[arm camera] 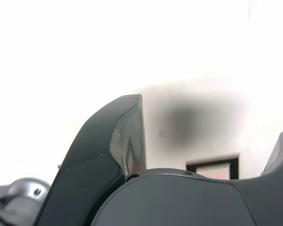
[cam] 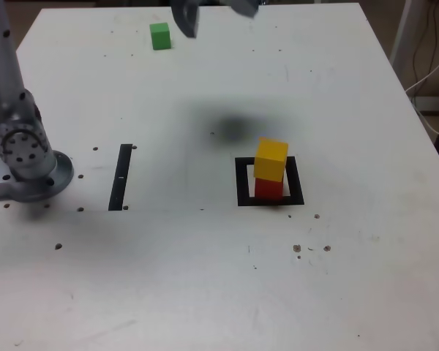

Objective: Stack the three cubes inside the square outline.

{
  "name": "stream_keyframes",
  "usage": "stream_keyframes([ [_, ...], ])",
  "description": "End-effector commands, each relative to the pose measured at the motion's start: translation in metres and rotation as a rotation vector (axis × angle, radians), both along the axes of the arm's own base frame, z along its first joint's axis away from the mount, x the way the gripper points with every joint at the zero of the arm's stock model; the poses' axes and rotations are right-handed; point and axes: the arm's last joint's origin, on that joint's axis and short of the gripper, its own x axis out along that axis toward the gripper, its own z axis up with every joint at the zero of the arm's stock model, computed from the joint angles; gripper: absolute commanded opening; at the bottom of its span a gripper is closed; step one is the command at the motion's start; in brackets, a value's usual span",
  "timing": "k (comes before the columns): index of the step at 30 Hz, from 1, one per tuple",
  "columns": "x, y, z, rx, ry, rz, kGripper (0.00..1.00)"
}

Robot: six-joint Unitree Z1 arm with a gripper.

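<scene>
The yellow cube (cam: 271, 159) sits on top of the red cube (cam: 269, 189), slightly turned, inside the square outline (cam: 270, 181). The green cube (cam: 160, 35) lies alone at the far side of the table. My gripper (cam: 218, 22) moves high above the table's middle, blurred, to the exterior view's right of the green cube. Its jaws stand wide apart with nothing between them. In the wrist view the gripper (arm camera: 214, 115) shows open, with a corner of the square outline (arm camera: 212, 165) below it.
The arm's grey base (cam: 25, 164) stands at the exterior view's left. A narrow black strip (cam: 121, 177) lies between the base and the outline. The gripper's shadow (cam: 234, 128) falls on the white table (cam: 205, 278). Cables hang off the table's right edge.
</scene>
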Motion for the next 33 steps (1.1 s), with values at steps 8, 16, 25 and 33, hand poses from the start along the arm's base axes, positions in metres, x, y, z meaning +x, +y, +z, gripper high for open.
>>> stream_keyframes([
  [8, -0.052, 0.108, -0.012, -0.053, 0.033, 0.3, 0.99],
  [16, -0.073, 0.171, -0.023, -0.068, 0.061, 0.378, 1.0],
  [25, -0.077, 0.222, -0.055, -0.149, 0.167, 0.383, 1.0],
  [33, -0.069, 0.247, -0.081, -0.149, 0.248, 0.373, 0.97],
])
